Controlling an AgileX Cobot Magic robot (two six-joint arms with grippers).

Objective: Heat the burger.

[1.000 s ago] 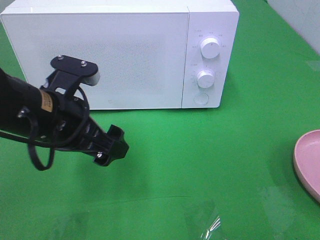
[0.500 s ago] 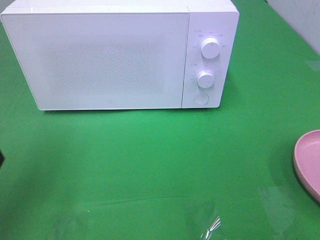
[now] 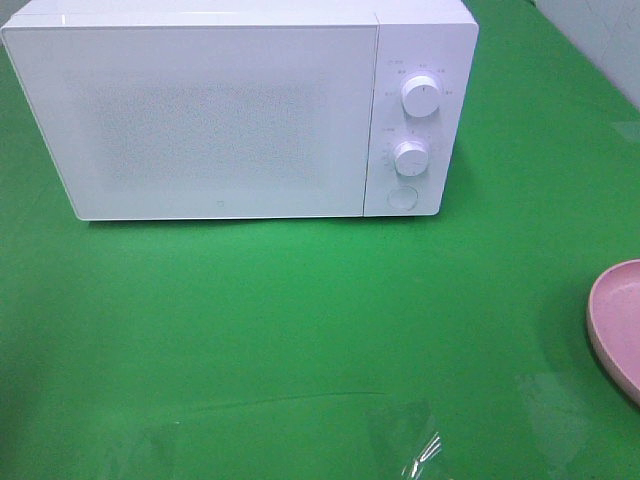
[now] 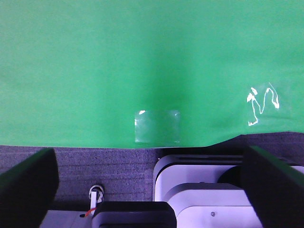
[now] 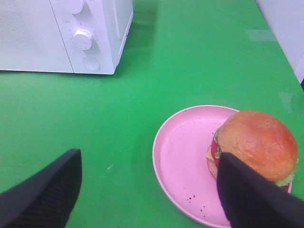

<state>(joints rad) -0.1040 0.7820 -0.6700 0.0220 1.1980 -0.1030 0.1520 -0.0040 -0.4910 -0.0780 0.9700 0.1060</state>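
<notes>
This looks like a robot test room made up to seem like a kitchen, not a real home kitchen. The desk (image 3: 300,330) is covered with a bright green cloth (image 4: 142,57), like a play mat. A white microwave (image 3: 230,110) with two round knobs (image 3: 421,95) stands on it, door closed. A pink plate (image 5: 185,161) holds a burger (image 5: 254,145). Bits of clear tape (image 4: 157,126) stick to the cloth. Past the cloth's edge sit gray carpet (image 4: 109,164) and white machine parts (image 4: 199,194).
</notes>
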